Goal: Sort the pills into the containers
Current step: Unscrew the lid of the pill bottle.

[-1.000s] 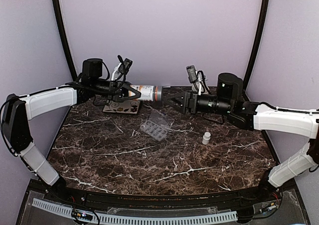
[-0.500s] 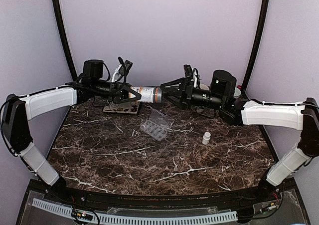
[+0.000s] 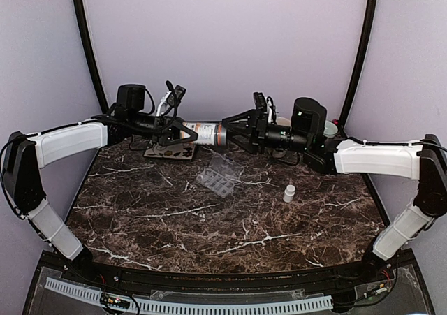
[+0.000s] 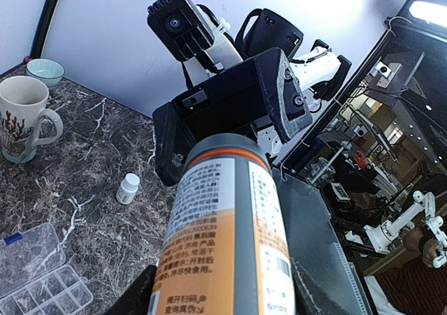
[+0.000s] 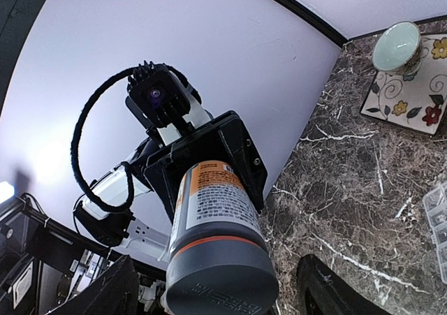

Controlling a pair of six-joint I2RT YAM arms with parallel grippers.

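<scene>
While the pill organizer [image 3: 217, 178] lies lid-open on the bench [image 3: 174, 217] with a small white bottle [image 3: 288, 193] near its right, farther back the left fingers [image 5: 218, 142] grip an orange pill bottle [image 3: 202, 130] held level, and the right fingers [image 4: 278, 84] stand open around its grey cap [image 5: 222, 276] without touching.

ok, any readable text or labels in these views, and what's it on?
Nothing can be quoted with confidence.
Label on the orange pill bottle: rows of Chinese print and a barcode, too blurred to read.
Raised marks on its cap: unreadable.
On the small white bottle: nothing legible.
On the pill organizer: no text visible.
</scene>
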